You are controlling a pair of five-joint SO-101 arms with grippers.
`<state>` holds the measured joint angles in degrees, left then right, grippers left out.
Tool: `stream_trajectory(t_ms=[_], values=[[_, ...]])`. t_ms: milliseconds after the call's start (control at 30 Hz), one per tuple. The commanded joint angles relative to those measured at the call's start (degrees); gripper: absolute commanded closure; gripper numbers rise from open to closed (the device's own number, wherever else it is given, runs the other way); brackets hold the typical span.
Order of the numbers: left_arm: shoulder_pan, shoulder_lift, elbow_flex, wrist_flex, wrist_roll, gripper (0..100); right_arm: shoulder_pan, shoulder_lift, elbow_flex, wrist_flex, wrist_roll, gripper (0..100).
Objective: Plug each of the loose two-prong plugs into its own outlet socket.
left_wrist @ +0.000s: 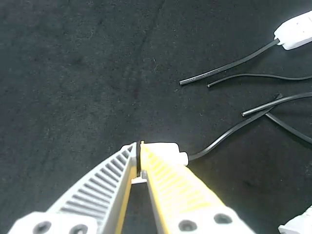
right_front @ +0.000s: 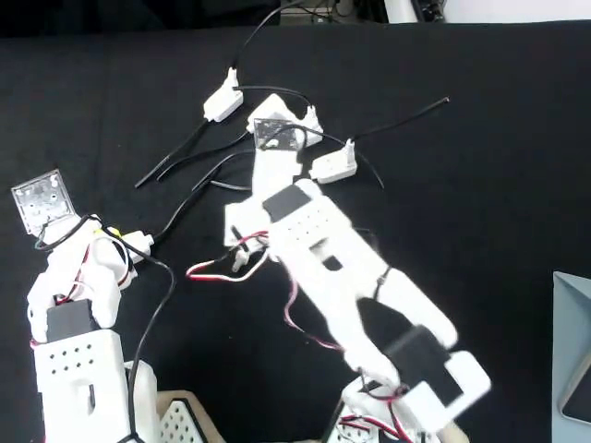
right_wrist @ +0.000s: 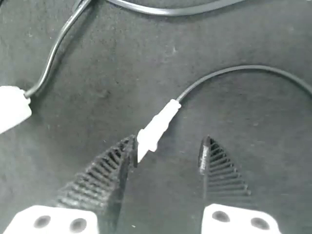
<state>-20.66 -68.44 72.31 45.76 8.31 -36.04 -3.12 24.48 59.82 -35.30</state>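
Left end effector [left_wrist: 140, 146] gripping plug [left_wrist: 165, 150], right end effector [right_wrist: 168, 146] straddling second plug [right_wrist: 156, 128]

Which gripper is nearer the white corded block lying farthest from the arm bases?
Right. The right gripper is well short of the white corded block, not touching it. The left gripper is far off toward its own base, shut on a small plug.

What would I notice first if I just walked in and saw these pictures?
The big white right arm stretches across the middle of the black table. Its right gripper is open over a small white plug on a black cord. At the table's left side, the left gripper, with one bright yellow finger, pinches the other plug.
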Motion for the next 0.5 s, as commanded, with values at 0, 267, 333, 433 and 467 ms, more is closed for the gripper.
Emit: stream_trajectory(t_ms=[0, 267, 333, 433, 467], values=[[0.0, -0.7, -0.4, -1.2, -0.3, 97, -1.1, 3.1, -5.2, -0.9, -2.6, 78.9], [0.0, -0.7, -0.4, -1.2, -0.3, 97, -3.6, 11.7, -8.5, -0.9, -6.7, 79.0], [0.0, -0.7, -0.4, -1.2, -0.3, 97, -4.5, 13.5, -9.3, -0.9, -6.7, 79.0], [0.0, -0.7, -0.4, -1.2, -0.3, 97, -4.5, 15.9, -11.2, -0.9, -7.7, 79.0], [0.0, -0.7, -0.4, -1.2, -0.3, 97, -4.4, 16.7, -11.8, -0.9, -8.4, 79.0]])
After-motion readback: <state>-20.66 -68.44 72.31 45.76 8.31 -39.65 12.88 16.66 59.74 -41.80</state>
